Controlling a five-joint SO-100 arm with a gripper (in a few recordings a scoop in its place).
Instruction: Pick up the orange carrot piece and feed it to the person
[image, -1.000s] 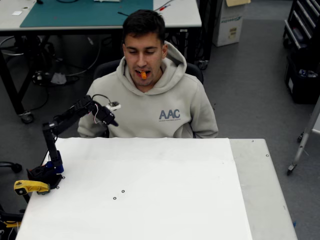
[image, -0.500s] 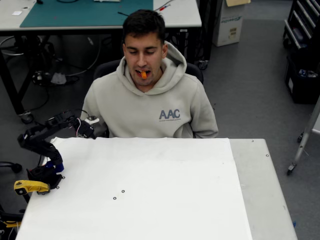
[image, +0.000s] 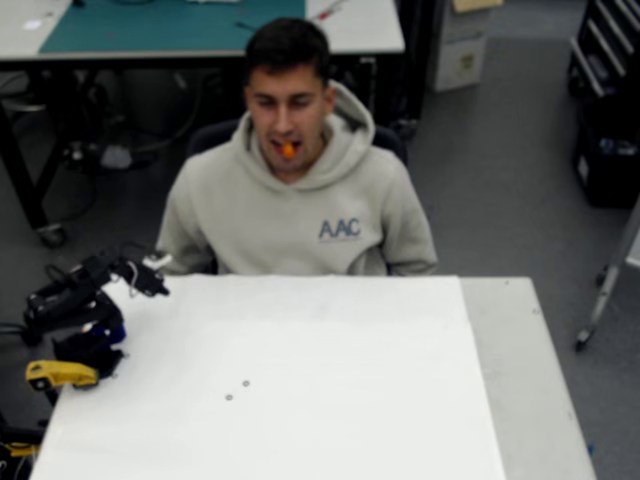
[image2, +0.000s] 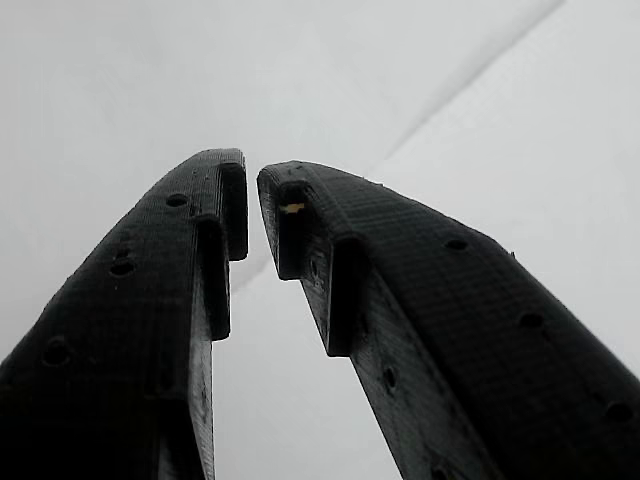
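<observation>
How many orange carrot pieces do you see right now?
1: the orange carrot piece sits in the person's mouth, overhead view. The claw holds nothing.

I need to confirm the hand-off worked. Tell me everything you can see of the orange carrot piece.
The orange carrot piece is a tiny, bright-orange stub, far smaller than the gripper. It sits between the lips of the person, its end poking out of the mouth. Only the mouth touches it. The gripper is well away, low by the white table's left edge. The picture is too blurred to show surface detail.
</observation>
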